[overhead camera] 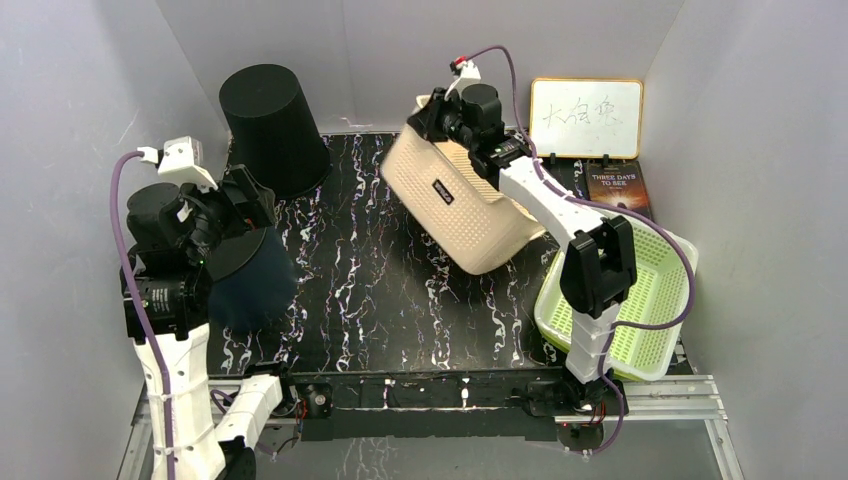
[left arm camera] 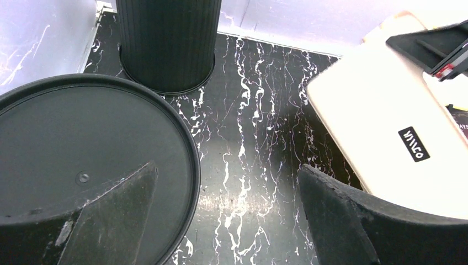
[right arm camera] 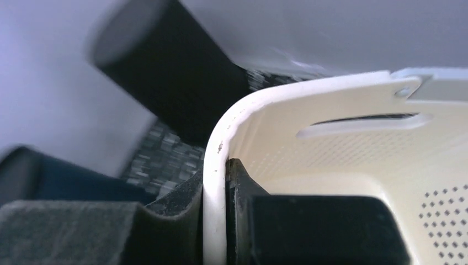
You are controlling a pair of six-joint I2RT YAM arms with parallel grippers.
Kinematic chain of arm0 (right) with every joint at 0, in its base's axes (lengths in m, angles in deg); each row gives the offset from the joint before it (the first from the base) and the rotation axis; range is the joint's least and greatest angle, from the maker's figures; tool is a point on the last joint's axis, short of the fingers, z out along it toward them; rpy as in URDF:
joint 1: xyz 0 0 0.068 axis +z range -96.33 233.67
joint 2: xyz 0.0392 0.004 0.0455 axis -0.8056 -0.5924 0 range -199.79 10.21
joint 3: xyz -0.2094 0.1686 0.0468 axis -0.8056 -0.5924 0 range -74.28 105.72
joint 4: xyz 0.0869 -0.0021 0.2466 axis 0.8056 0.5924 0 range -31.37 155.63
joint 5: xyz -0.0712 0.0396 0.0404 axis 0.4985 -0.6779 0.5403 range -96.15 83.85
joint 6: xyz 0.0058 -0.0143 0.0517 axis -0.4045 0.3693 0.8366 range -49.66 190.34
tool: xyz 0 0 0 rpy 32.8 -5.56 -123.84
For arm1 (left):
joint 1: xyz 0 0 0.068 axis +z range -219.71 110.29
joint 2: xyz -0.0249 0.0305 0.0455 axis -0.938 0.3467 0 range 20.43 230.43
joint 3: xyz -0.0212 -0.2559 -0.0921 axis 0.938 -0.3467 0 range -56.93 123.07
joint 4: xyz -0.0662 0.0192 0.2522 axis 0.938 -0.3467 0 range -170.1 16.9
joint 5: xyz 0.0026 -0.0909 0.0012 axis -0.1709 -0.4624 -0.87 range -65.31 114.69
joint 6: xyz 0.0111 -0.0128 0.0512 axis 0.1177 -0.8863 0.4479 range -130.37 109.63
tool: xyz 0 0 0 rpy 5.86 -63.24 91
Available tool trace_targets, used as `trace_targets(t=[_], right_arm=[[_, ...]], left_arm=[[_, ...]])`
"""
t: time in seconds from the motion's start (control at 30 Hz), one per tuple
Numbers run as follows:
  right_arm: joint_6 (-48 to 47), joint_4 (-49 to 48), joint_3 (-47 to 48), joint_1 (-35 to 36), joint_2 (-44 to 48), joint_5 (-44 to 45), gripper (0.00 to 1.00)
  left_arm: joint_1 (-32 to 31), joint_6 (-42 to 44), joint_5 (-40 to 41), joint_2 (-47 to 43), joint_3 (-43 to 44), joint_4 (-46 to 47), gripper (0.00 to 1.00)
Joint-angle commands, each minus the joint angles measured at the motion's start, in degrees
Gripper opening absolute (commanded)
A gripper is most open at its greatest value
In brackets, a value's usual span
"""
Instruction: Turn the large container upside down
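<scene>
The large cream perforated container [overhead camera: 470, 205] is tipped on edge over the back middle of the table, its side wall with a black label facing up and left. It also shows in the left wrist view [left arm camera: 381, 127]. My right gripper [overhead camera: 440, 115] is shut on its rim at the upper end. In the right wrist view the white rim [right arm camera: 216, 182] is pinched between the two fingers of the right gripper [right arm camera: 216, 171]. My left gripper [overhead camera: 235, 215] is open and empty in the left wrist view [left arm camera: 227, 167], above the marbled table, well left of the cream container.
A dark round container [overhead camera: 250, 280] stands upside down under the left gripper; its flat base [left arm camera: 83, 165] lies behind the left finger. A tall black bin [overhead camera: 272, 125] stands inverted at back left. A green basket [overhead camera: 650, 290], a book [overhead camera: 617, 187] and a whiteboard [overhead camera: 586, 117] sit on the right.
</scene>
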Motion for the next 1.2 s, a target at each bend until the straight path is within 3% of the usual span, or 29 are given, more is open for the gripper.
trace_targets(t=[0.0,0.1,0.27,0.43,0.6,0.77,0.93,1.17], right_arm=[[23.2,-28.9,-0.8,2.4,4.4,-13.6,0.00],[28.0,-35.7,-1.6,3.9,5.1,-14.5,0.00],[41.4,-54.9,-10.4,6.0,6.6,-11.2,0.00],[52.9,-69.8,-17.4,8.7,4.7,-4.1,0.00],[61.9,-81.7,-18.0,11.5,-0.5,3.0,0.00],[59.4,-77.5,-19.1,12.5,-1.3,9.7,0.00],[61.6,-75.0,-24.3,12.1,-3.6,10.9,0.00],[65.7,-78.0,-34.6,9.1,-7.3,12.4,0.00]], left_arm=[[-0.2,1.2,1.0,-0.4,4.1,-2.9,0.98],[-0.2,1.0,0.9,-0.6,5.1,-3.0,0.99],[-0.2,0.2,-0.2,-0.6,5.1,-2.1,0.98],[-0.2,-0.3,-0.7,-0.3,5.8,-2.0,0.98],[-0.2,-1.6,-1.5,-0.7,5.5,-1.2,0.98],[-0.2,-1.9,-1.5,-1.2,5.4,-1.7,0.98],[-0.2,-1.9,-1.1,-1.7,4.9,-1.8,0.98],[-0.2,-1.7,-1.0,-2.3,3.5,-1.9,0.98]])
